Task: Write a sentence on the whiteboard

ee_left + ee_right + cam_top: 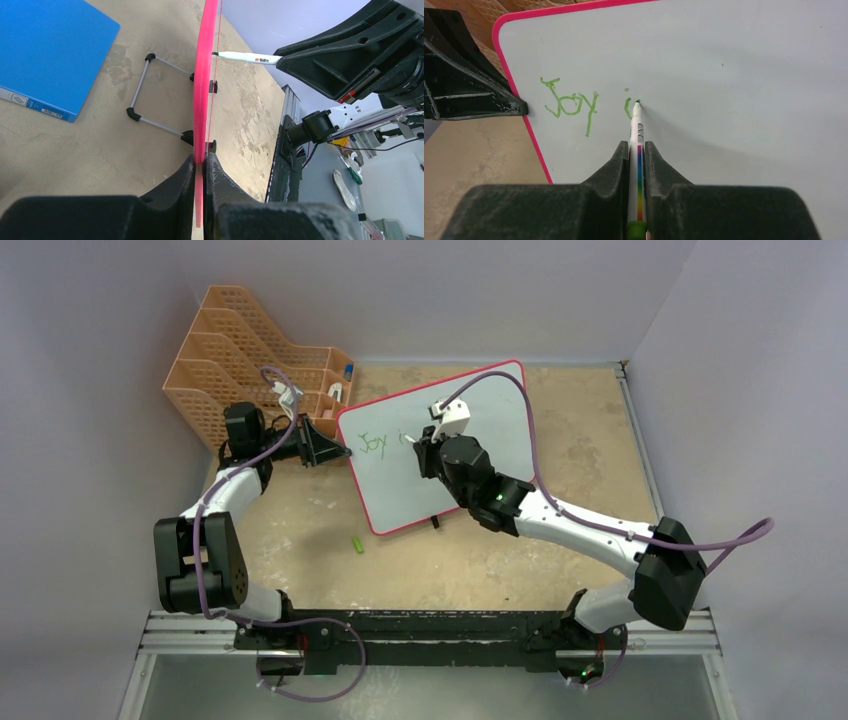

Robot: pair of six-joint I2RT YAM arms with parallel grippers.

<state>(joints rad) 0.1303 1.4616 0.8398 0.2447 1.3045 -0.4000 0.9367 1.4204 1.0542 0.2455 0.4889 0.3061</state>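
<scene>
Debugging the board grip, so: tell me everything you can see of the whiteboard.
The whiteboard is a white rectangular panel in a thin pink-red frame with rounded corners, propped by a grey wire stand with small black feet. Green writing on it reads "Joy" and a started "i". The left gripper has its jaws shut on the board's left edge; the marker in the right gripper touches its face with the tip.

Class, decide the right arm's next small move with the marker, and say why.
Probably stroke the marker down to start the next letter: its tip touches the whiteboard just right of the "i" after "Joy", and the left gripper clamps the board's edge.
</scene>
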